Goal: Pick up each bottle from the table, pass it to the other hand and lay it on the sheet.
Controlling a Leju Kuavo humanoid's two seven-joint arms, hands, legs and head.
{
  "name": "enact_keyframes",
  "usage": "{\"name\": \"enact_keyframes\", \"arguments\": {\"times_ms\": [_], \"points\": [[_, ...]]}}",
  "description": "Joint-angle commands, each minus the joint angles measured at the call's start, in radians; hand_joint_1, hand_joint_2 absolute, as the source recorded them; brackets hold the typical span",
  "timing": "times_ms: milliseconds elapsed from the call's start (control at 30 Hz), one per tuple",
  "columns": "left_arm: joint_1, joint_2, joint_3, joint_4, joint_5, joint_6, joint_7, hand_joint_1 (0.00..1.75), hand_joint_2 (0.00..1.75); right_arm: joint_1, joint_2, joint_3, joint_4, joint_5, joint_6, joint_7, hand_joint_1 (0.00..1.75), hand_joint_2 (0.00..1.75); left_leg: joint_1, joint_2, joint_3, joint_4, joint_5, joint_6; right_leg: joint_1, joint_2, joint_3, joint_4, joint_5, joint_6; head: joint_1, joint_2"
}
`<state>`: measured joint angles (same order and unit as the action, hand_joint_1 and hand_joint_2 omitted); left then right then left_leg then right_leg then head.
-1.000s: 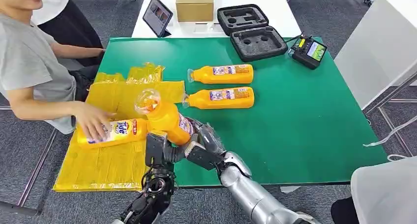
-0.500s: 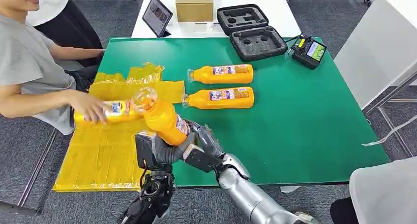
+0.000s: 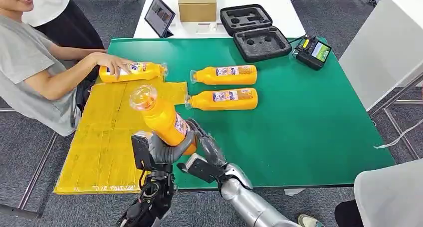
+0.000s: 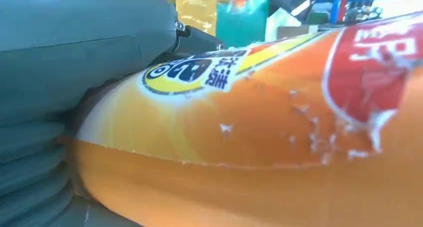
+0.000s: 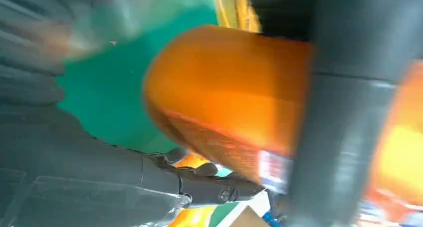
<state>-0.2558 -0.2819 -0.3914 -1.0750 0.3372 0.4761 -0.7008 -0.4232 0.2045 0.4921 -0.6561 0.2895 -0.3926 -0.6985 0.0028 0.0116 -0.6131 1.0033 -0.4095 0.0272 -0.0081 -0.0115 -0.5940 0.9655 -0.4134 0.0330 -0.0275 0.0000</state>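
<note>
1. Green bench point(image 3: 309, 132) carries our work: the orange bottle point(image 3: 164, 121) is tilted above the yellow sheet point(image 3: 105, 152), farther over it than a second ago.
2. A person's hand point(image 3: 113, 64) has carried the earlier bottle point(image 3: 142, 71) to the far end of the sheet.
3. Our left hand point(image 3: 152, 152) grips the bottle's base; our right hand point(image 3: 207, 149) has opened and let go of it, so the handover looks finished.

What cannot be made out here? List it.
- Right wrist view: the bottle's label is blurred.
- Left wrist view: the bottle's ends are cut off by the edges.
- Head view: the tablet screen is too small to read.
</note>
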Motion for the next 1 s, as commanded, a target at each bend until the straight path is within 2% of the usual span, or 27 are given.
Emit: {"name": "enact_keyframes", "arguments": {"times_ms": [33, 100, 200, 300, 333, 367, 433, 900, 967, 1000], "points": [[-0.029, 0.056, 0.066, -0.019, -0.061, 0.05, 0.003, 1.75, 1.75, 0.089, -0.041, -0.01, -0.028, -0.024, -0.003, 0.0, 0.0, 1.75, 0.001, -0.003, 0.006, -0.001, -0.002, -0.002, 0.0, -0.001, 0.006, -0.001, -0.003, -0.001, 0.0, 0.0], [-0.028, 0.072, 0.067, -0.022, -0.116, 0.077, 0.003, 1.75, 1.75, 0.096, -0.04, -0.02, -0.02, -0.025, -0.004, 0.0, 0.0, 1.75, 0.001, -0.002, 0.005, -0.002, -0.002, -0.002, 0.0, 0.0, 0.005, -0.001, -0.002, -0.001, 0.0, 0.0], [-0.061, 0.123, 0.051, 0.038, -0.276, 0.201, 0.003, 1.75, 1.75, 0.096, -0.043, -0.037, -0.003, -0.028, 0.002, 0.0, 0.0, 1.75, 0.0, 0.0, 0.003, -0.001, -0.001, -0.001, 0.0, 0.001, 0.003, -0.001, -0.001, -0.001, 0.0, 0.0], [-0.077, 0.137, 0.054, 0.068, -0.308, 0.221, 0.003, 1.75, 1.75, 0.093, -0.044, -0.043, 0.002, -0.028, 0.006, 0.0, 0.0, 1.75, 0.0, -0.001, 0.004, -0.002, -0.001, -0.002, 0.0, 0.001, 0.004, 0.0, -0.001, -0.001, 0.0, 0.0], [-0.088, 0.106, 0.165, 0.129, -0.513, 0.222, 0.003, 1.75, 1.75, 0.092, -0.04, -0.054, 0.013, -0.025, 0.01, 0.0, 0.0, 1.75, 0.0, -0.001, 0.002, -0.001, -0.001, -0.001, 0.0, 0.0, 0.002, -0.001, -0.001, -0.001, 0.0, 0.0], [-0.079, 0.067, 0.342, 0.117, -0.808, 0.222, 0.003, 1.75, 1.75, 0.094, -0.037, -0.065, 0.02, -0.023, 0.024, 0.0, 0.0, 1.75, 0.0, -0.001, 0.004, -0.001, -0.001, -0.002, 0.0, 0.001, 0.004, 0.0, -0.001, -0.002, 0.0, 0.0], [-0.089, 0.031, 0.506, 0.119, -1.074, 0.222, 0.003, 1.75, 1.75, 0.096, -0.032, -0.076, 0.028, -0.019, 0.031, 0.0, 0.0, 1.75, 0.0, 0.002, 0.005, -0.002, -0.001, -0.002, 0.0, 0.004, 0.004, -0.001, -0.001, -0.002, 0.0, 0.0], [-0.095, 0.045, 0.499, 0.127, -1.059, 0.222, 0.003, 1.75, 1.75, 0.097, -0.03, -0.077, 0.027, -0.017, 0.03, 0.0, 0.0, 1.75, 0.0, -0.003, 0.003, 0.0, -0.002, -0.002, 0.0, -0.002, 0.004, 0.0, -0.003, -0.001, 0.0, 0.0], [-0.11, -0.03, 0.749, 0.072, -1.481, 0.222, 0.003, 1.75, 1.75, 0.093, -0.022, -0.092, 0.042, -0.019, 0.051, 0.0, 0.0, 1.75, 0.0, 0.0, 0.002, 0.0, -0.001, -0.001, 0.0, 0.001, 0.001, 0.0, -0.001, -0.001, 0.0, 0.0], [-0.12, -0.04, 0.791, 0.062, -1.562, 0.222, 0.007, 1.75, 1.75, 0.092, -0.02, -0.094, 0.045, -0.02, 0.056, 0.0, 0.0, 1.75, 0.001, 0.0, 0.001, 0.0, -0.001, -0.001, 0.001, 0.001, 0.001, 0.0, -0.001, -0.001, 0.0, 0.0]]}}
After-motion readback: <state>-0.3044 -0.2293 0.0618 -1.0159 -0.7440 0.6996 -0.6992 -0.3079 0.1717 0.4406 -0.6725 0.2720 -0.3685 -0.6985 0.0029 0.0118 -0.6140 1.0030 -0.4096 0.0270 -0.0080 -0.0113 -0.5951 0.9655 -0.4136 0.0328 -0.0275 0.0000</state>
